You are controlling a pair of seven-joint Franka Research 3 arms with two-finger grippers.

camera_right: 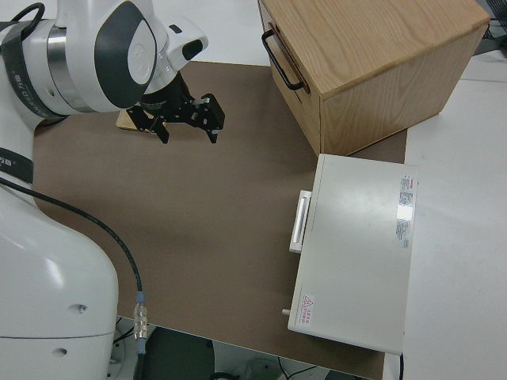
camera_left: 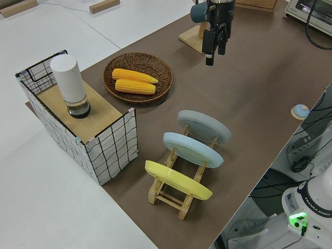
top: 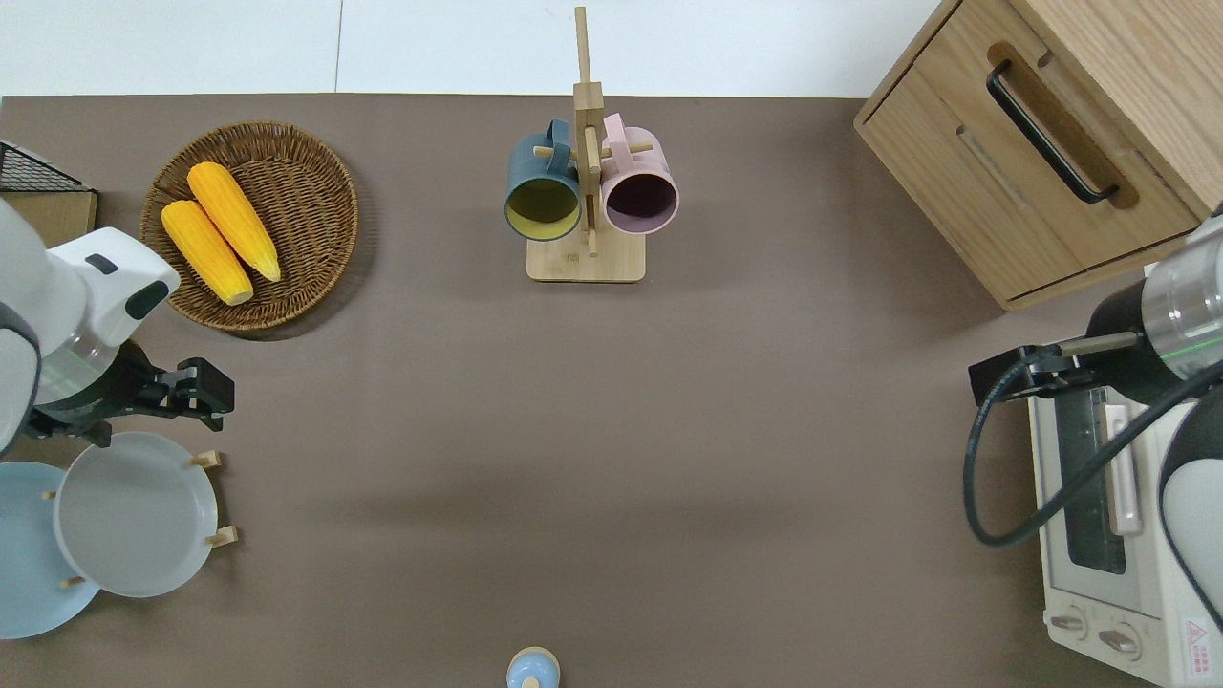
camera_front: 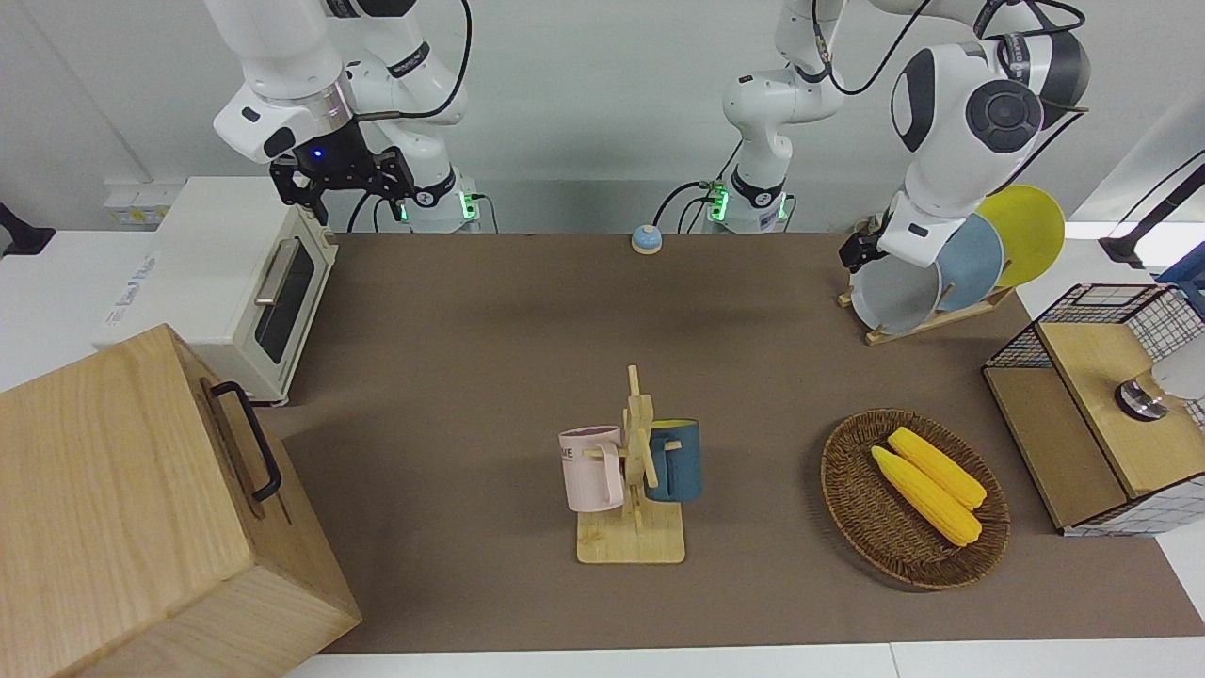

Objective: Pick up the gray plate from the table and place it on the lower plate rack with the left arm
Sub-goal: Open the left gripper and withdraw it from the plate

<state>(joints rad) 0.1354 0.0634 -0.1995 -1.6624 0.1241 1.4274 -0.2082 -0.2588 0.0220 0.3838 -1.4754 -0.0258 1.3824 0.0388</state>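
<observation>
Gray plate: already off the surface and standing on edge in the lower plate rack, in the end slot toward the right arm's end, tilted back against the pegs. Looks rigid, smooth-glazed and fairly light; likely slippery under a pinch and prone to chipping if knocked. Best taken at the raised rim, on the upper arc clear of the pegs, never across the flat face.

Just beside it in the next slot, the light blue plate, then the yellow plate, all three leaning the same way, close but apparently not touching. Little room between neighbours, so any further nudge is better made from the open end of the rack.

Left gripper: up in the air, jaws spread and holding nothing, over bare surface between the gray plate's rim and the wicker basket of corn. Placing judged done; only a clean withdrawal left.

Room: wide open mat toward the mug stand and the middle of the surface. Tighter at the left arm's end, with the wire crate and the surface's edge near the rack. Safest to rise straight up and swing toward the middle.

Right gripper: parked, jaws apart, empty.
</observation>
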